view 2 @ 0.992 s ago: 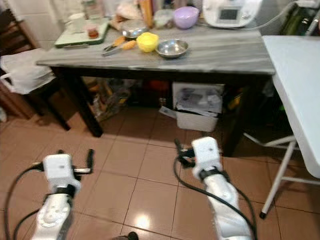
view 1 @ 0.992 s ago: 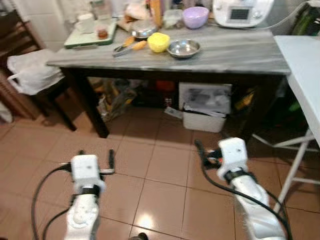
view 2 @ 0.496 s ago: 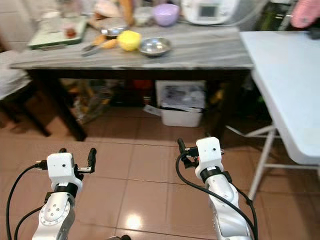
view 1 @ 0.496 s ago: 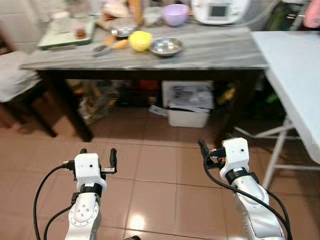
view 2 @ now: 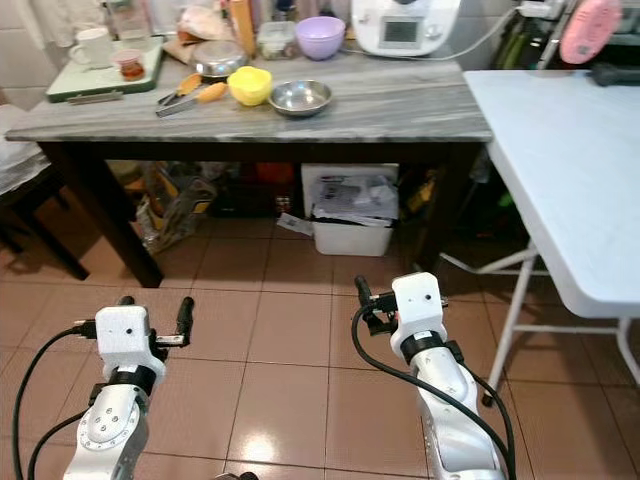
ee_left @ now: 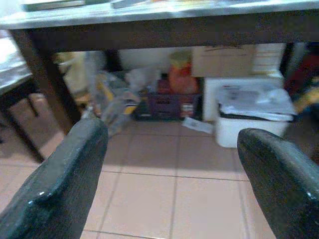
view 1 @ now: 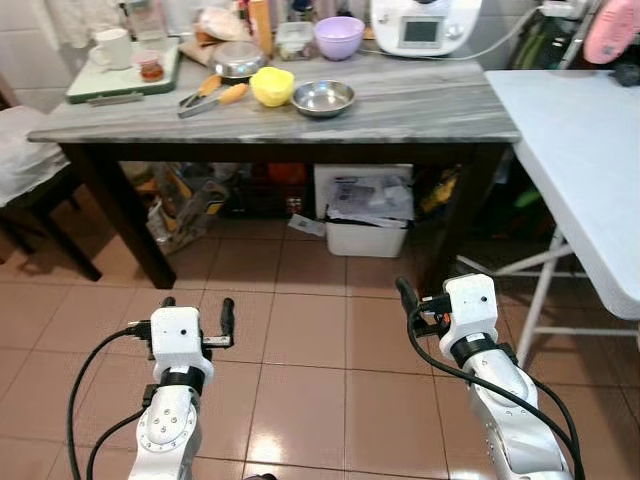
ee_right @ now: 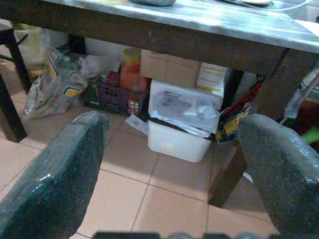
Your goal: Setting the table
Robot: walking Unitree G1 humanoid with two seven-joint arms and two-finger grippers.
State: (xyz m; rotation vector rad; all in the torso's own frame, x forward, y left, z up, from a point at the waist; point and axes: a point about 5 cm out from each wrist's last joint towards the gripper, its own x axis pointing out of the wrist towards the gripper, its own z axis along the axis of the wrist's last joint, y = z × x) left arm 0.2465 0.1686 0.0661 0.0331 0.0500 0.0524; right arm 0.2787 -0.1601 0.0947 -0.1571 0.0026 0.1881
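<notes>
We stand before a grey marble-topped table (view 1: 420,100) with dark legs. Compared with the earlier frames, the whole scene sits further left in the head views and is sharper: the camera has moved, not the objects. More of the white folding table (view 1: 580,160) on our right is now visible, and a pink object (view 1: 608,30) shows at its far edge.

The tableware sits on the marble top, towards its left half. A steel bowl (view 1: 324,98) lies just beside a yellow bowl (view 1: 272,86), with tongs (view 1: 212,97) to the left of that. Behind them are a lidded steel pot (view 1: 238,59), a purple bowl (view 1: 340,36) and a white appliance (view 1: 424,24). A green tray (view 1: 122,72) at the left end carries a white mug (view 1: 110,47) and a small glass (view 1: 151,66). Their arrangement matches the earlier frames.

Under the table we see a white bin (view 1: 368,212) stuffed with paper, and bags (view 1: 185,205) to its left.

Both arms are held low over the tiled floor (view 1: 310,340), in much the same pose as before. The left gripper (view 1: 196,308) has its fingers (ee_left: 55,184) spread apart and holds nothing. The right gripper (view 1: 420,300) is likewise parted and empty, fingers (ee_right: 55,169) well separated. Both are well apart from the tableware.
</notes>
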